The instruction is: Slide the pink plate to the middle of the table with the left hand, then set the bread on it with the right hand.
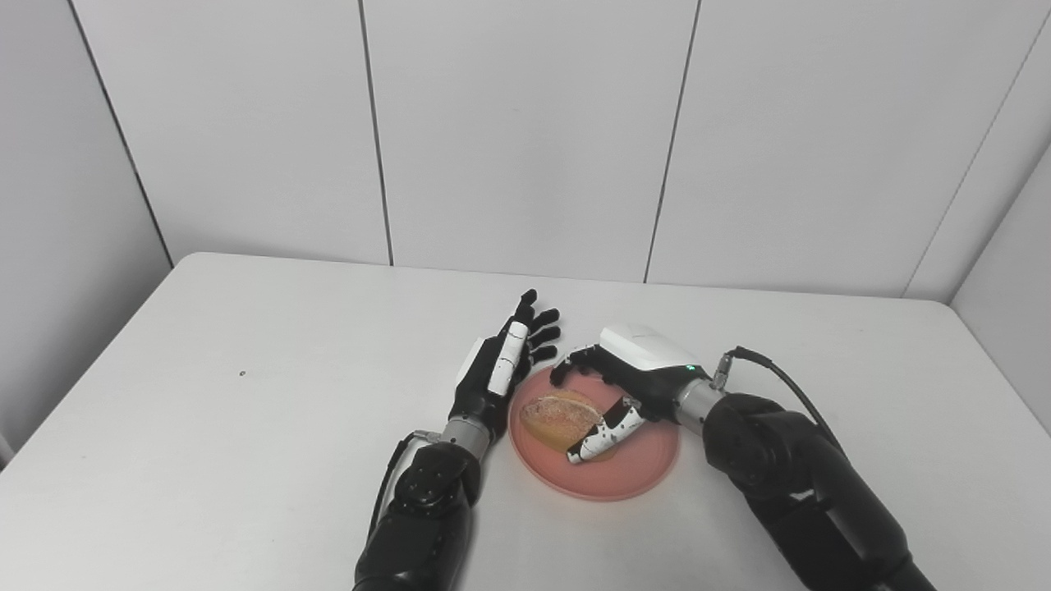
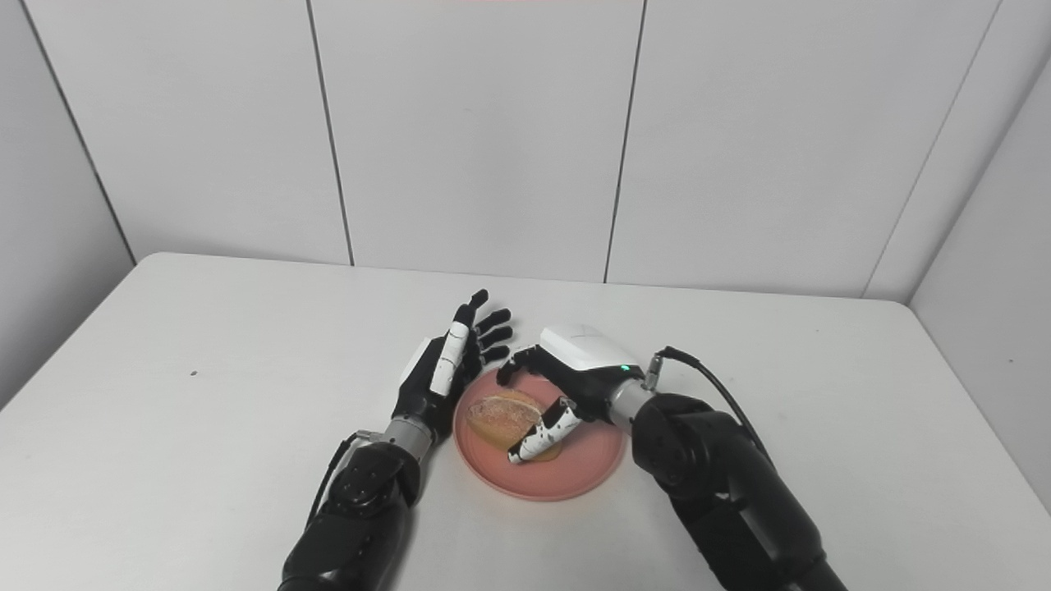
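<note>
**Bread on the pink plate, right hand around it**

The bread [image 1: 560, 417], a golden-brown roll, lies on the left part of the pink plate [image 1: 632, 472], which sits flat near the middle of the white table [image 1: 246, 427], a little toward the near edge.

The right hand [image 1: 626, 386] reaches over the plate from the right. Its dark fingers [image 1: 579, 365] curl down over the plate's far rim behind the bread, and its white-and-black thumb [image 1: 603, 437] lies against the near right side of the bread. The hand is cupped around the bread with fingers and thumb partly apart; whether it is still gripping the bread or only touching it cannot be told from these views.

The left hand [image 2: 443, 369] stands just beside the plate's left rim, on edge, with its fingers stretched out, spread and pointing toward the far wall. It holds nothing. Whether it touches the plate cannot be told.

A cable [image 1: 780, 377] runs from the right wrist back along the forearm. A small dark speck [image 1: 242, 374] marks the table far to the left.
</note>
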You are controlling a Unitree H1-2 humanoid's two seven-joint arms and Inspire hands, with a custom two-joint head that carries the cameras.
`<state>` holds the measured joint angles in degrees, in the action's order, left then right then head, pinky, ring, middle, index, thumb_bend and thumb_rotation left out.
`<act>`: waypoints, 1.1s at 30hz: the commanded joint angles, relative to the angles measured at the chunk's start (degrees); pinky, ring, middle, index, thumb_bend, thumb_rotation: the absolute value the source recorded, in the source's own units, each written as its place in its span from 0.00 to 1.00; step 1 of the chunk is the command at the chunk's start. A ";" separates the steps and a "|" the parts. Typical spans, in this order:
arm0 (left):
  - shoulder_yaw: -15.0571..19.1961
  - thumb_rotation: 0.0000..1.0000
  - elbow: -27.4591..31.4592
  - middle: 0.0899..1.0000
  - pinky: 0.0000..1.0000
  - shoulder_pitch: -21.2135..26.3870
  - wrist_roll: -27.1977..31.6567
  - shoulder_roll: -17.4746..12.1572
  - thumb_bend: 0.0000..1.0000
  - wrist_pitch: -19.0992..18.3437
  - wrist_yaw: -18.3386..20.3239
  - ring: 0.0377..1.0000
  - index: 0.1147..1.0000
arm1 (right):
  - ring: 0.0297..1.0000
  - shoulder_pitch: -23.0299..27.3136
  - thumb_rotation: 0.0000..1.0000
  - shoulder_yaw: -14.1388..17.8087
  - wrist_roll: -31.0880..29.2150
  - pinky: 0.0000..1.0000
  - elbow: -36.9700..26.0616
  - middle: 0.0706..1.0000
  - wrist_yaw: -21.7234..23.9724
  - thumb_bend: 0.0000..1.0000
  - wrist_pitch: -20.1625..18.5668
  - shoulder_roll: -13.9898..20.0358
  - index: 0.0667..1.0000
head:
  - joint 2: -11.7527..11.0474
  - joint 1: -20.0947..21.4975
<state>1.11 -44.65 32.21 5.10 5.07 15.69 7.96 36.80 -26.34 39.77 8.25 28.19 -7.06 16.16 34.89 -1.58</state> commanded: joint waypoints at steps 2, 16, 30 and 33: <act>-0.32 0.97 -2.89 0.88 0.86 -6.03 0.65 0.88 0.86 -0.44 0.83 0.87 0.97 | 0.79 2.60 0.31 1.74 -0.78 0.68 -3.00 0.79 -0.35 1.00 -0.29 0.63 0.65 | 0.10 0.19; -0.02 0.97 -3.65 0.88 0.83 -5.92 0.55 0.26 0.85 -0.02 0.98 0.86 0.96 | 0.67 -2.28 0.39 11.06 -7.04 0.58 0.28 0.70 -16.69 0.85 4.26 -3.57 0.62 | -0.72 1.59; -0.37 0.95 -2.42 0.88 0.85 -6.78 -1.64 0.07 0.90 2.24 -1.93 0.88 0.96 | 0.82 -9.03 0.88 33.42 -40.66 0.81 17.79 0.84 -28.41 0.77 16.33 -16.07 0.86 | -0.60 1.56; -0.46 0.95 -1.35 0.92 0.92 -7.24 -2.25 0.03 0.88 2.65 -2.90 0.93 0.97 | 0.82 -9.34 0.88 34.36 -42.99 0.81 19.40 0.84 -28.98 0.82 16.90 -16.61 0.85 | -0.46 1.80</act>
<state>0.85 -43.19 31.21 3.38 4.88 17.15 5.90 25.37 7.86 -2.01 27.80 -0.60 6.65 -0.02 34.45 0.26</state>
